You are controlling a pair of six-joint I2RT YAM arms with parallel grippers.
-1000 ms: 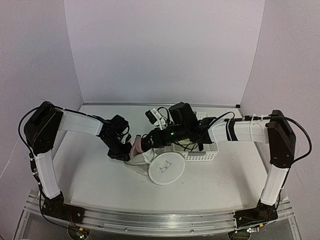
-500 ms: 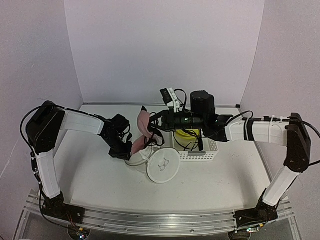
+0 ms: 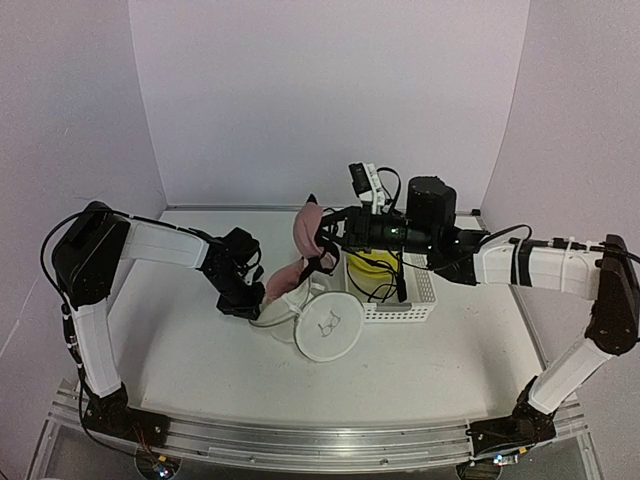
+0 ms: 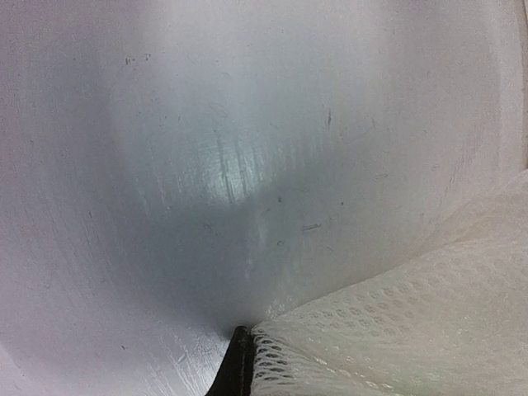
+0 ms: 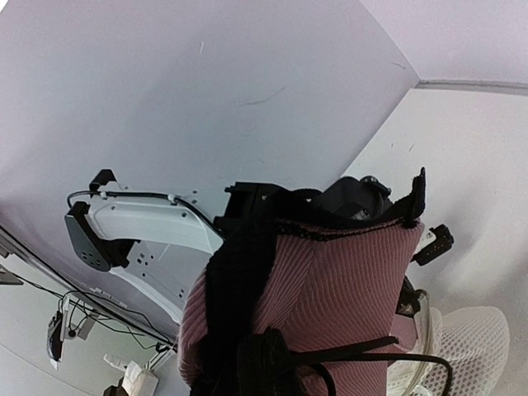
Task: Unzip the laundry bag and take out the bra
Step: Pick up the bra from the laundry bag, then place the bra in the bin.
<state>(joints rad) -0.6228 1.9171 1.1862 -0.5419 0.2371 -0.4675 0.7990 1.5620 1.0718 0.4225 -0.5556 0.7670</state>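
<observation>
laundry bag (image 3: 327, 332) open; right gripper (image 3: 324, 238) clamped on bra (image 3: 303, 228), nearly clear above it; left gripper (image 3: 243, 300) pinches its mesh.

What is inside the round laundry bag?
The pink bra hangs from the right pincer, its lower end at the mouth of the laundry bag. Anything deeper is hidden by mesh.

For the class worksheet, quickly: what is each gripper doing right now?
Left gripper: shut on the laundry bag, at its mesh edge.
Right gripper: shut on the bra, held up in the air.
</observation>
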